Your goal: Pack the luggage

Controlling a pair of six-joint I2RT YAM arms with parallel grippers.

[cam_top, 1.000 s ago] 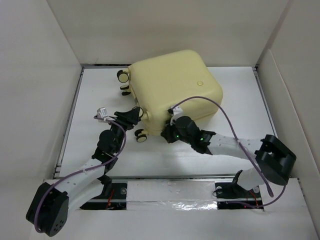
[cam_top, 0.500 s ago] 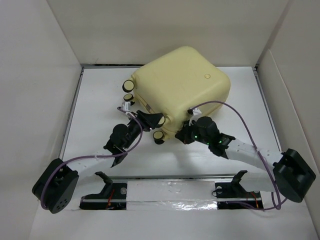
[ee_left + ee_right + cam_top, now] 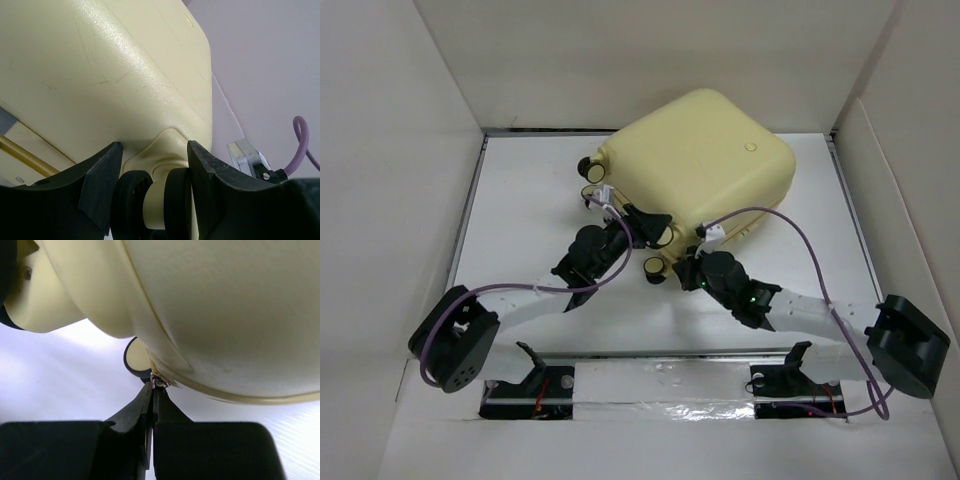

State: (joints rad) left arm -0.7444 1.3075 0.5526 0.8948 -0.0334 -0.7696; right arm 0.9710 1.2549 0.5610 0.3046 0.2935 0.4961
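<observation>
The luggage (image 3: 705, 160), a pale yellow hard-shell suitcase, lies closed on the white table at the back centre, wheels to the left. My left gripper (image 3: 653, 230) holds one twin black-and-yellow wheel (image 3: 155, 200), with a finger on each side; the shell (image 3: 100, 65) fills the left wrist view above it. My right gripper (image 3: 697, 266) is at the suitcase's near edge. In the right wrist view its jaws (image 3: 155, 386) are shut on a small metal zipper pull (image 3: 159, 381) at the seam of the shell (image 3: 225, 305).
Other wheels stick out at the left (image 3: 590, 166) and near side (image 3: 655, 268). White enclosure walls (image 3: 390, 150) stand left, back and right. Purple cables (image 3: 790, 240) arc over the right arm. A rail with mounts (image 3: 660, 375) runs along the near edge.
The suitcase has slid right and towards the back while turning. Both arms have followed it, the left gripper at the wheel and the right gripper at the near seam.
</observation>
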